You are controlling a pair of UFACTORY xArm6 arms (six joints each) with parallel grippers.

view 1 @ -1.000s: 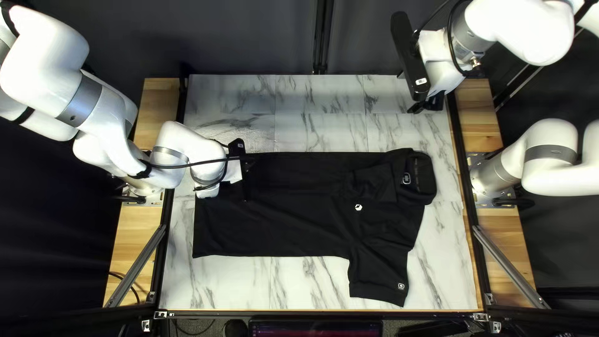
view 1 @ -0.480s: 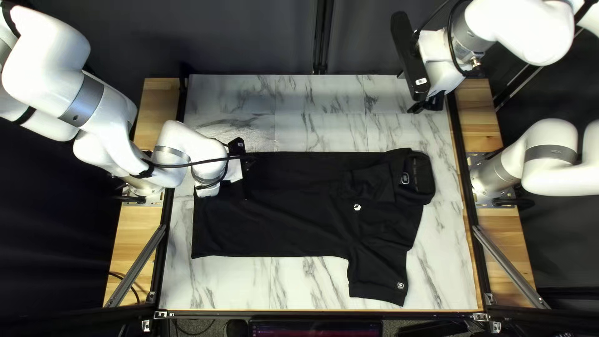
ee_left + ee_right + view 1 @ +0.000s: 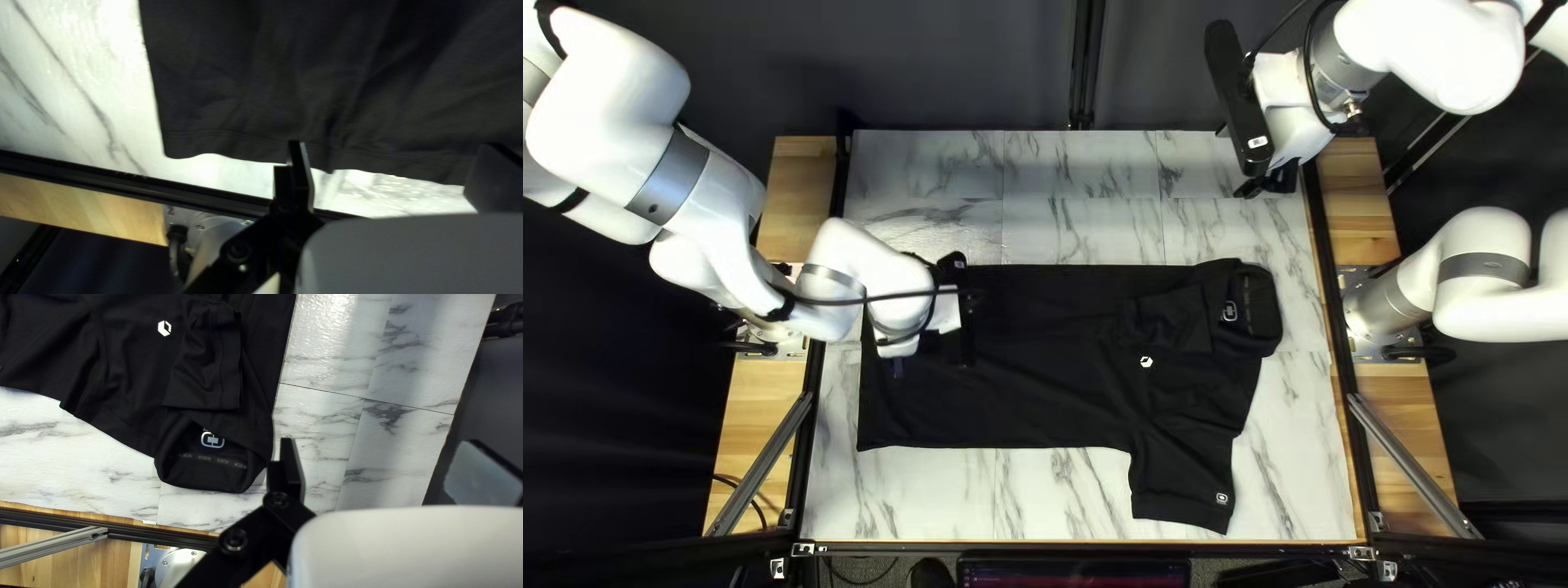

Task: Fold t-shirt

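The black t-shirt [image 3: 1035, 370] lies on the table, its collar [image 3: 1263, 305] at the right of the top left view. One sleeve is folded over the body; the other sleeve [image 3: 1185, 485] points to the near edge. Over the hem end is my left gripper [image 3: 932, 359]. In the left wrist view, my left gripper [image 3: 393, 149] is open above the shirt's hem [image 3: 245, 147], nothing held. My right gripper [image 3: 1269, 183] is off the shirt, by the table's far right corner. In the right wrist view, my right gripper [image 3: 381, 443] stands open, beside the collar [image 3: 218, 476].
The marble-patterned table [image 3: 1078, 229] shows bare beyond the shirt and on its near side. Black rails [image 3: 1334, 294] run along both side edges, with wooden strips [image 3: 1367, 223] outside them. A dark curtain [image 3: 980, 65] hangs behind the far edge.
My left gripper has moved a little to the right and toward the near edge. The shirt has shifted very slightly left. My right arm stays where it was.
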